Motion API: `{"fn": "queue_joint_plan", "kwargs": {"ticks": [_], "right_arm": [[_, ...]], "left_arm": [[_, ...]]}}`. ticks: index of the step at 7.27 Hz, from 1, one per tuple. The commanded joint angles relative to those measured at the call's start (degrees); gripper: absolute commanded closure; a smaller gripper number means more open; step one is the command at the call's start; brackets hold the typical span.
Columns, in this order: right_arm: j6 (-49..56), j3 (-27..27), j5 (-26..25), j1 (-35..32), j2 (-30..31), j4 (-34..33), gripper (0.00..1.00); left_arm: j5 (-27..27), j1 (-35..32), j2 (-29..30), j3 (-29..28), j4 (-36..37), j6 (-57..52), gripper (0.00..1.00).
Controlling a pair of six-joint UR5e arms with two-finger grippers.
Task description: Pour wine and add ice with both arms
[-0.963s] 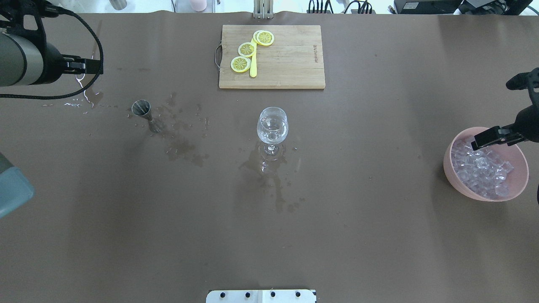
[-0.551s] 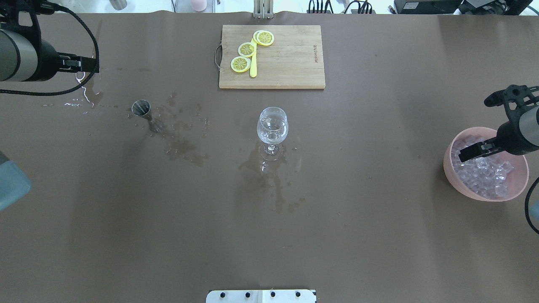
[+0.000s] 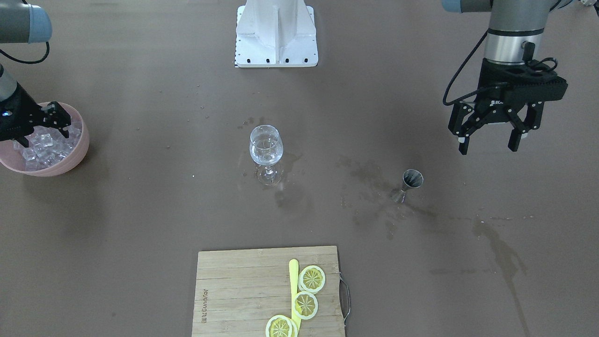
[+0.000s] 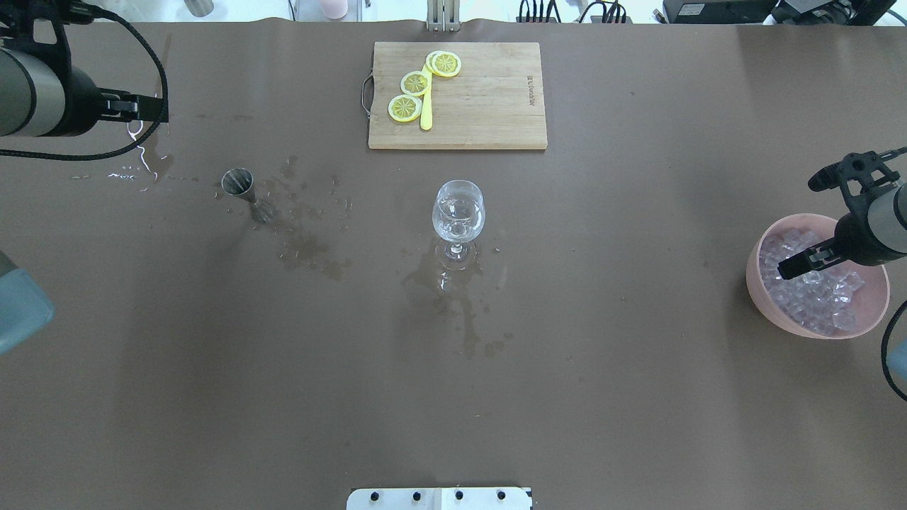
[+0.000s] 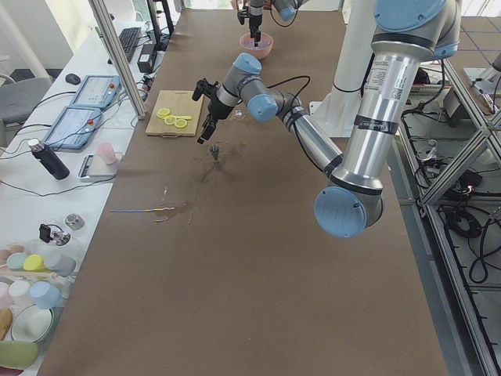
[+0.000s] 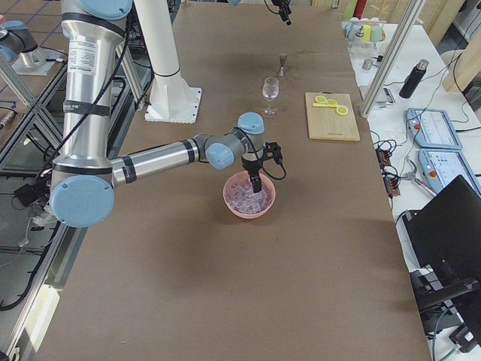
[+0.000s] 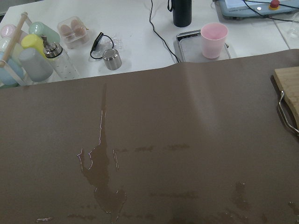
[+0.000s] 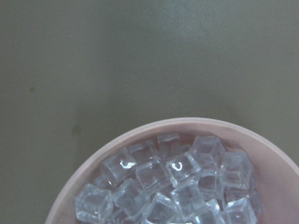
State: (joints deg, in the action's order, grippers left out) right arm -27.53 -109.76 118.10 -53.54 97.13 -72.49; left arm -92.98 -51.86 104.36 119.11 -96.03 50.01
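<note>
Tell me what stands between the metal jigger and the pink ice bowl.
Only the wine glass stands there. Wet stains lie beside the jigger and around the glass, and the rest is bare. The overhead view shows it.

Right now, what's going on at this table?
It is mid-way through making a drink. The right claw is down over the ice in the pink bowl. It looks open, and no cube is visibly gripped. The left claw hangs open and empty above the table, off to the side of the jigger. The glass stands mid-table with a little clear wine in it and no ice. Wet stains mark the cloth around the jigger and glass.
</note>
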Motion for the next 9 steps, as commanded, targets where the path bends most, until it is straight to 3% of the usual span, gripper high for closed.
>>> {"fn": "queue_joint_plan", "kwargs": {"ticks": [1,3,7,8,9], "right_arm": [[1.06,0.95,-1.81,0.37,0.08,-0.11,0.15],[1.07,1.04,-1.99,0.8,0.08,-0.28,0.21],[0.9,0.87,-1.2,1.33,0.43,-0.98,0.21],[0.81,0.69,-1.12,1.25,0.52,-1.08,0.3],[0.55,0.78,-1.11,1.51,0.69,-1.25,0.32]], "left_arm": [[-0.01,0.0,-0.03,-0.02,-0.03,0.0,0.02],[-0.01,0.0,-0.03,-0.19,-0.03,0.0,0.02],[-0.01,0.0,-0.03,-0.54,-0.21,0.0,0.02],[-0.01,0.0,-0.03,-0.54,-0.21,0.0,0.02],[-0.01,0.0,-0.03,-0.54,-0.21,0.0,0.02]]}}
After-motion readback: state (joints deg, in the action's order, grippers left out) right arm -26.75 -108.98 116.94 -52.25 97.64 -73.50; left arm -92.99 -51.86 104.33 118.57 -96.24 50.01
